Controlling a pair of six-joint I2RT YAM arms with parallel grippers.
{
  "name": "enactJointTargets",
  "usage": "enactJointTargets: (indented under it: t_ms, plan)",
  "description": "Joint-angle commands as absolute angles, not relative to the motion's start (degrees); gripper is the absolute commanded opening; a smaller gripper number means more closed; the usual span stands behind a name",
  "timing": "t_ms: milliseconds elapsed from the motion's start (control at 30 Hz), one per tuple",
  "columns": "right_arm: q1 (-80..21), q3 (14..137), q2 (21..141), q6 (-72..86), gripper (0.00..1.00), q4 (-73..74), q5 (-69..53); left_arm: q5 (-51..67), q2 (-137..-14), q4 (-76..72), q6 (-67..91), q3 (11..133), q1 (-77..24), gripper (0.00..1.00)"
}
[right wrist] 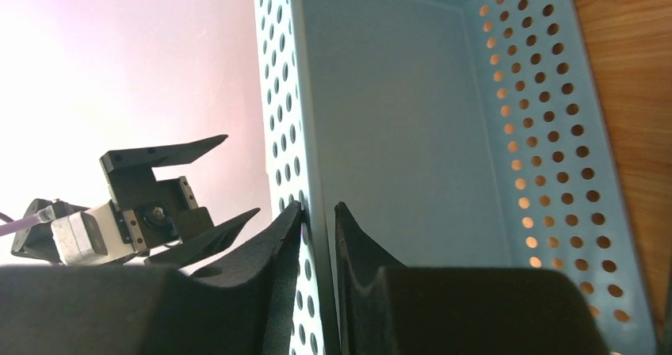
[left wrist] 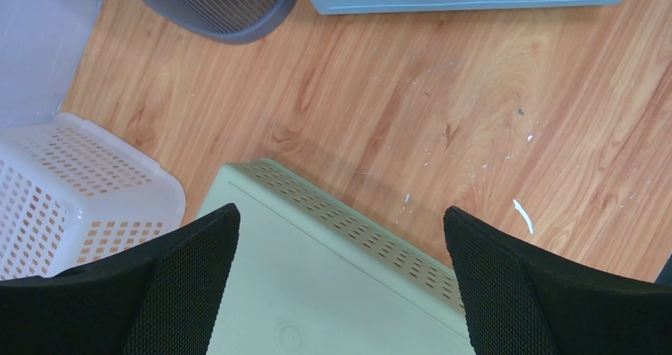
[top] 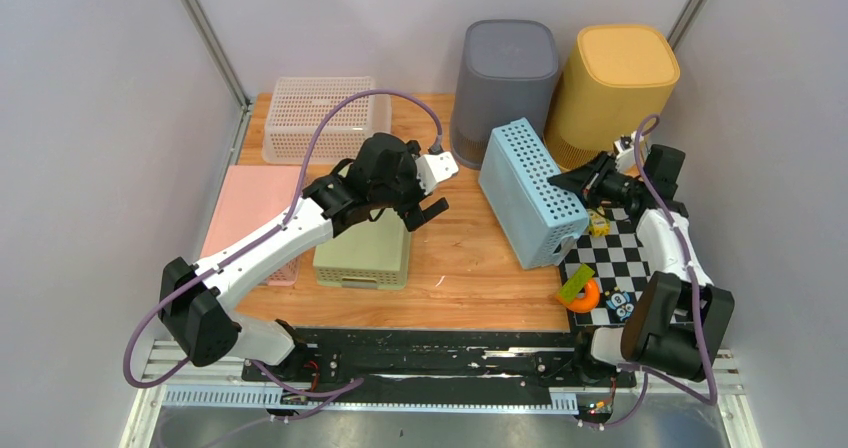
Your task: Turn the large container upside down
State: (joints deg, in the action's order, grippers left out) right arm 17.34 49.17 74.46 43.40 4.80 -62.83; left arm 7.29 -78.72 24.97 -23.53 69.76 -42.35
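Plainly the right gripper [right wrist: 318, 216] pinches a wall of the blue basket [right wrist: 396, 133], one finger inside, one outside, its long axis running ahead of them; the left gripper [top: 442, 186], spread wide, hangs farther off.

Bare wood [top: 460, 258] lies open between the green box [top: 362, 258] and the blue container [top: 525, 193]; the grey bin [top: 505, 78] and yellow bin [top: 610, 93] stand close behind it.

- counter [left wrist: 444, 117]: wood grain, smooth, slight sheen, flecked with small white scuffs
- large container [right wrist: 396, 133]: pale blue plastic, matt, walls punched with round holes
- green box [left wrist: 317, 292]: matt plastic (slotted along its edge)
- white basket [left wrist: 71, 188]: latticed plastic
- left end effector [left wrist: 341, 216] pads [left wrist: 190, 276]: black, finely textured
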Motion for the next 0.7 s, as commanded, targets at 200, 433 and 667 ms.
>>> enactJointTargets:
  t_ms: [200,433,667]
  plan:
    - [21.3,53.7,77.0,36.7,0.26,12.5,-58.3,7.3,-78.8,25.2,-23.1,70.8,-43.0,1.0]
    - [22.9,55.1,78.0,33.2,0.23,15.8,-57.6,7.2,-78.6,25.2,-23.1,70.8,-43.0,1.0]
    - [23.2,56.4,78.2,26.8,0.2,23.1,-56.1,7.2,-78.7,25.3,-23.0,70.8,-43.0,1.0]
